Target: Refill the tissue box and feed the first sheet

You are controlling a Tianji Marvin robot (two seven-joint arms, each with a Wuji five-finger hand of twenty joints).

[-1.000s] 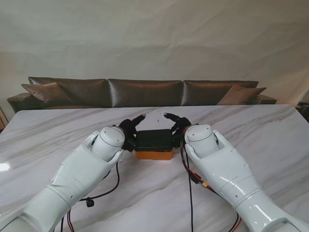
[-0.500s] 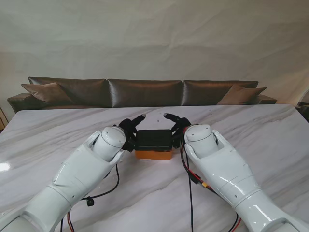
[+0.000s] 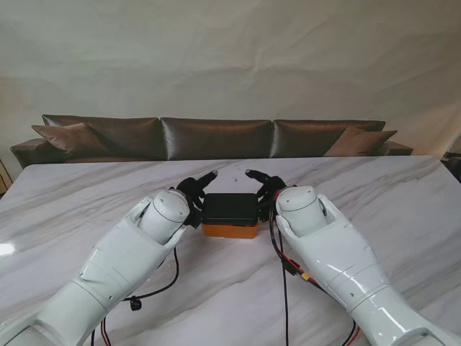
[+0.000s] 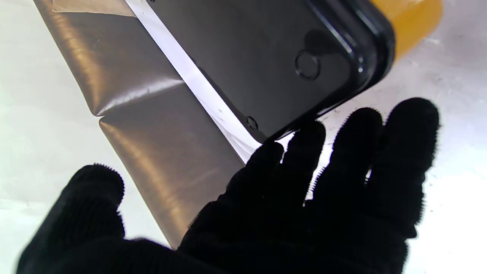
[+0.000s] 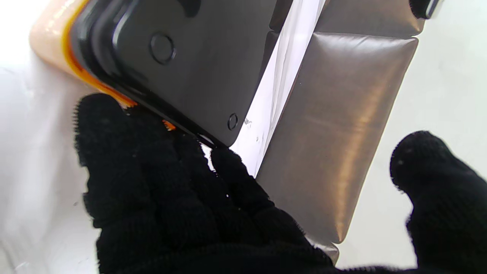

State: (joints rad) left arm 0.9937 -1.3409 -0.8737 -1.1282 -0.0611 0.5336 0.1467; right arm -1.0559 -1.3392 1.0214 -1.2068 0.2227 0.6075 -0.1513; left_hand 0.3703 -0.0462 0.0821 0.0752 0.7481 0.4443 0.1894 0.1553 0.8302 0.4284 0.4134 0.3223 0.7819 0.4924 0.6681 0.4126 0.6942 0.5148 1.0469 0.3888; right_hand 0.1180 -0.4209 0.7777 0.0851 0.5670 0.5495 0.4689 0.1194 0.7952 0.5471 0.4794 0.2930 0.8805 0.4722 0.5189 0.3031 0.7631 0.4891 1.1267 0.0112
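Flanking unlabelled tissue box (image 3: 230, 215): left robot hand (image 3: 193, 194), right robot hand (image 3: 263, 189).

orange tissue box (image 3: 230, 231), black lid on, flat, table ctr

One tissue box (image 3: 230, 215) — two gloved hands, left hand (image 3: 193, 193), right hand (image 3: 265, 189) — one sofa (image 3: 216, 137).

From the stand, the white forearms leave most of the left hand (image 3: 193, 193) and right hand (image 3: 265, 189) in view, one at each side of the tissue box (image 3: 229, 215). Both wrist views crop the box (image 4: 289, 57); its opening isn't visible.
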